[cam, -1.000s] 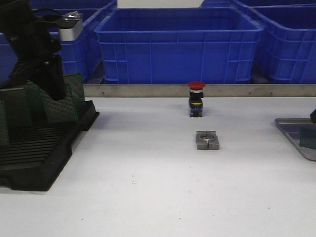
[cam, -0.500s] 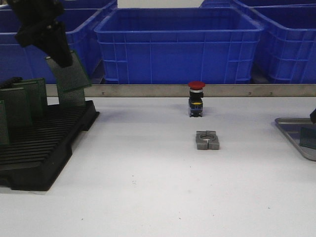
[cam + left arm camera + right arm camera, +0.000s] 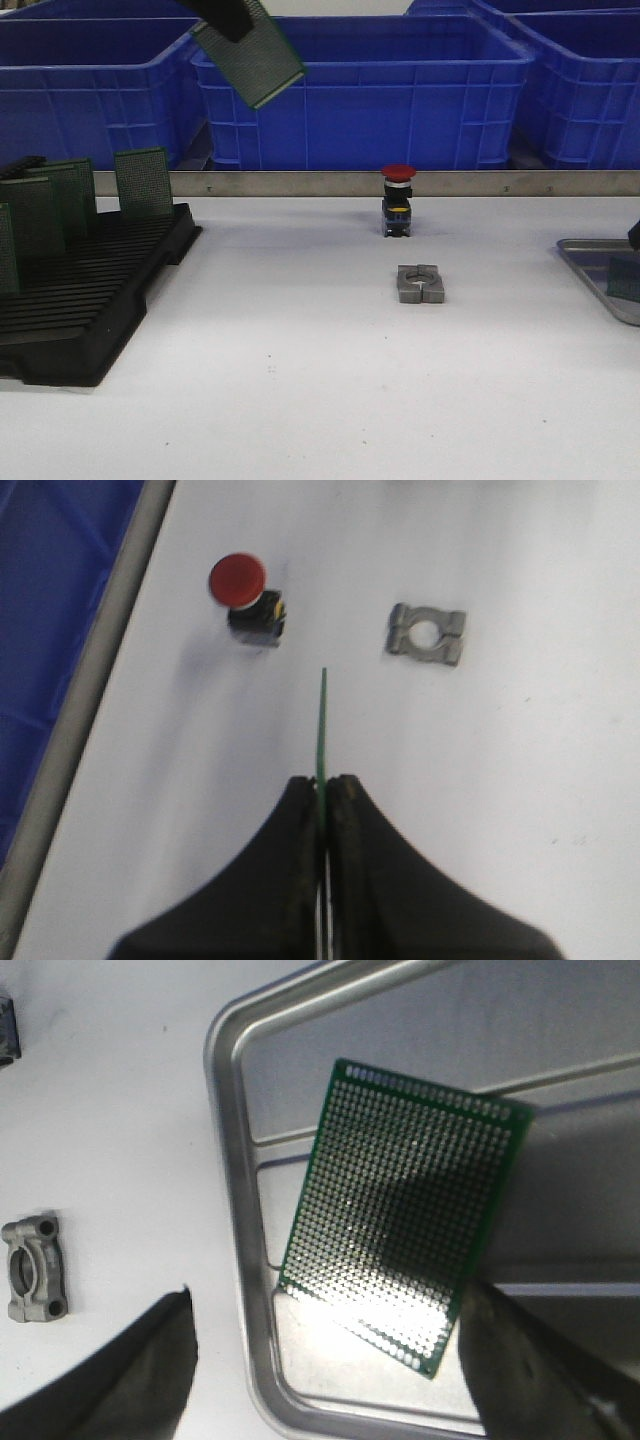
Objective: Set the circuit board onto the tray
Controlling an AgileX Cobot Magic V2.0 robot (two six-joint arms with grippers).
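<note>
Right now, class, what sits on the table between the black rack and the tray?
In the front view, the red button and the grey clamp sit between the rack and the tray; the rest is bare table.

Left fingers (image 3: 300, 825) pressed together, right fingers (image 3: 150, 1370) apparently spread

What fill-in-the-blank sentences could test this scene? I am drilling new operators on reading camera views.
1. The left gripper is shut on a green ____.
2. The red push button stands on the ____.
3. A circuit board already lies flat in the metal ____.
4. Boards stand upright in the ____ rack.

Missing words: circuit board; table; tray; black
</note>
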